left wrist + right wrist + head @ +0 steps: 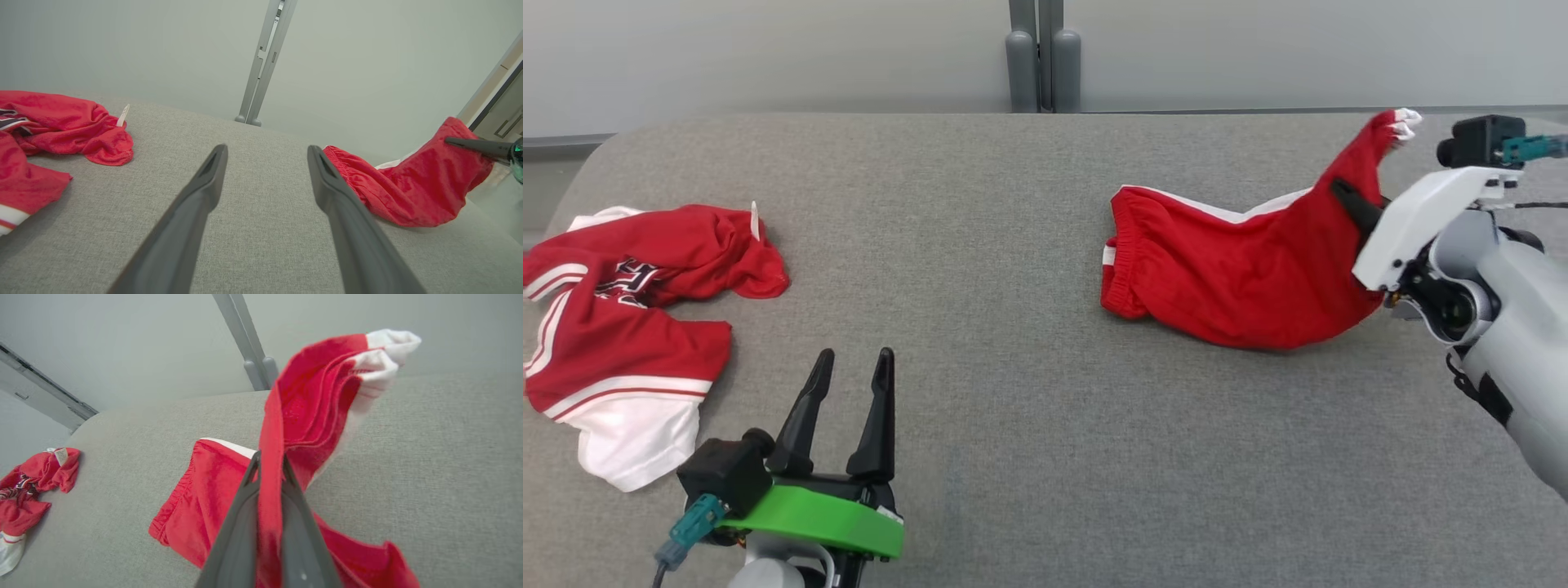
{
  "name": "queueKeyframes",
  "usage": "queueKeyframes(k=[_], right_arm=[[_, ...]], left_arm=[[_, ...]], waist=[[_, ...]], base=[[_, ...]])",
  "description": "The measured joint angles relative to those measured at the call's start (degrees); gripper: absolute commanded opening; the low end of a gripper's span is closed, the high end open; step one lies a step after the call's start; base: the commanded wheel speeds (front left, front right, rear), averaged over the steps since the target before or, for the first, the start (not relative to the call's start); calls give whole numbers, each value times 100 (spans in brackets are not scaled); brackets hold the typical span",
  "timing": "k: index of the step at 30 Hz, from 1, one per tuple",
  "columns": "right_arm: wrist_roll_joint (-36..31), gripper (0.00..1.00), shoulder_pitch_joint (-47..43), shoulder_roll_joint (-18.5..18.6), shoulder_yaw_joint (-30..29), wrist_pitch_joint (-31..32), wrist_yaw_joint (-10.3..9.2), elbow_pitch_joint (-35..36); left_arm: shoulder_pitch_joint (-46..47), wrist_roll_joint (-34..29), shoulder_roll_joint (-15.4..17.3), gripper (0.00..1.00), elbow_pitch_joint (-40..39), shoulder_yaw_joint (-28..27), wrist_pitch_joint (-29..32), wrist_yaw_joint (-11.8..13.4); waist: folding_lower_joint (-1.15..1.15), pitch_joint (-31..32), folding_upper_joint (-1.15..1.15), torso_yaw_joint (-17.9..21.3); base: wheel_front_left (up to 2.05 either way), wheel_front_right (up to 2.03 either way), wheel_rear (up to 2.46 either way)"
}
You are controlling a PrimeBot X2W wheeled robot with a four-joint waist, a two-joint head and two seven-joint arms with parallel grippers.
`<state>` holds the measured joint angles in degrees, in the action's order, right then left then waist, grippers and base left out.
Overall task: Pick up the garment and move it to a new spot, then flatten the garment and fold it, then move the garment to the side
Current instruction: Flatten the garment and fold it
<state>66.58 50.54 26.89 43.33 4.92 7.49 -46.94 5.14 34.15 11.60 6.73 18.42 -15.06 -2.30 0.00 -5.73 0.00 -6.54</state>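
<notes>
**Operator:** What does the head view give me?

**Spotter:** Your right pincer (1346, 194) is clenched on the garment (1225, 278), a pair of red shorts, on the 3 o'clock half of the grey table (1045, 457). The white hem stands up toward 1 o'clock and the waistband rests on the table at the 9 o'clock end, so the long axis runs roughly from 9 to 2 o'clock. Your left pincer (856, 359) is released and holds nothing, down at 7 o'clock. From it the garment lies at about 2 o'clock, well apart. A crumpled jersey (629, 310) lies at 9 o'clock.

**Operator:** And the left wrist view?

**Spotter:** The fingers stand wide over bare table. The garment (408, 192) is at 3 o'clock and the jersey (61, 122) at 9 o'clock.

**Operator:** The right wrist view?

**Spotter:** The two fingers are shut with a red fold pinched between them. The hem rises to 1 o'clock and the waistband lies at 8 o'clock.

**Operator:** What decides my coming move?

**Spotter:** I judge you are at the folding step. Your right arm is the nearer one, and most of the cloth trails toward 9 o'clock from its pincer, so it can stay on the table while you fold the held end over it.
</notes>
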Motion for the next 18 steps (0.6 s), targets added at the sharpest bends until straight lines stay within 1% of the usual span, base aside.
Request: queueKeyframes(k=[2, 7, 14, 18], right_arm=[[-29, 0, 100, -143, 78, 63, 0, -104], [-129, 0, 289, -638, 313, 234, 0, -657], [-389, 0, 565, -1132, 510, 302, 0, -1701], [-536, 0, 668, -1399, 637, 270, 0, -2030]], left_arm=[[12, 0, -34, 100, 44, 32, 1, -22], [49, 0, -114, 100, 170, 62, 1, -54], [169, -30, -245, 100, 312, 97, 0, -133], [196, -102, -304, 100, 363, 40, 1, -176]], waist=[[0, 4, 0, -65], [0, -35, 0, -365], [0, -142, 0, -788], [0, -249, 0, -947]], base=[[0, 0, 0], [0, 0, 0], [0, 0, 0], [0, 0, 0]])
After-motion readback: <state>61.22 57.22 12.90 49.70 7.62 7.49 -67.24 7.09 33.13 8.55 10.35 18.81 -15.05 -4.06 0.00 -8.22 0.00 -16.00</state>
